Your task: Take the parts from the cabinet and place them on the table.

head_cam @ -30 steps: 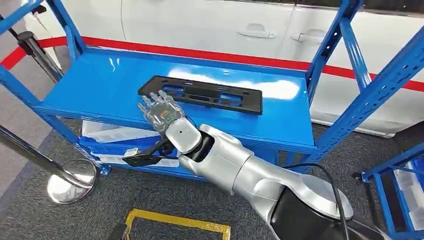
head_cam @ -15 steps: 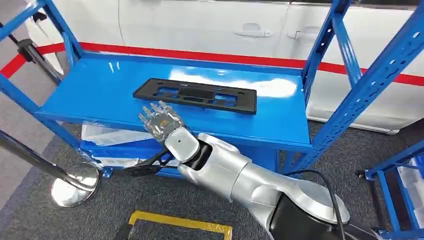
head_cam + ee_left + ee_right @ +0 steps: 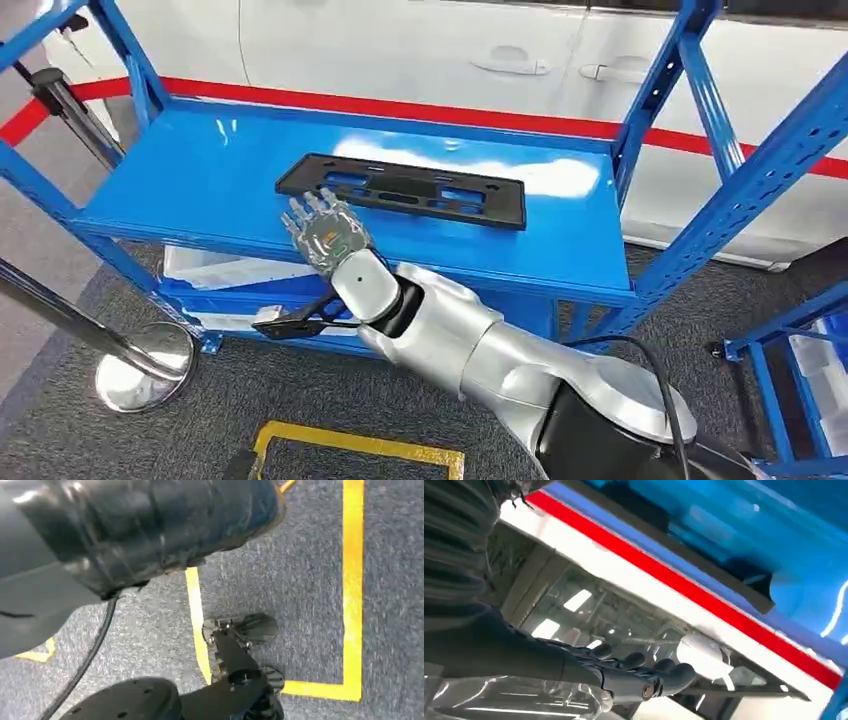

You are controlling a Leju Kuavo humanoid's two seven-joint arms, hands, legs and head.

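A long black plastic part (image 3: 402, 189) with cut-outs lies flat on the top shelf of the blue cabinet (image 3: 200, 170). My right hand (image 3: 326, 229) hovers over the shelf's front edge, its fingers spread and straight. The fingertips reach the part's near left end, and nothing is in the hand. In the right wrist view the dark fingers (image 3: 644, 677) stretch out with nothing in them, and the black part (image 3: 724, 572) shows as a dark strip against the blue shelf.
White bins (image 3: 225, 270) sit on the lower shelf. A chrome stanchion base (image 3: 140, 365) stands on the carpet at the left. A second blue rack (image 3: 790, 380) is at the right. A white car (image 3: 450, 50) stands behind the cabinet, and yellow tape (image 3: 350, 440) marks the floor.
The head view swayed down-left and back. My right hand stays at the part's near left end, fingers still spread.
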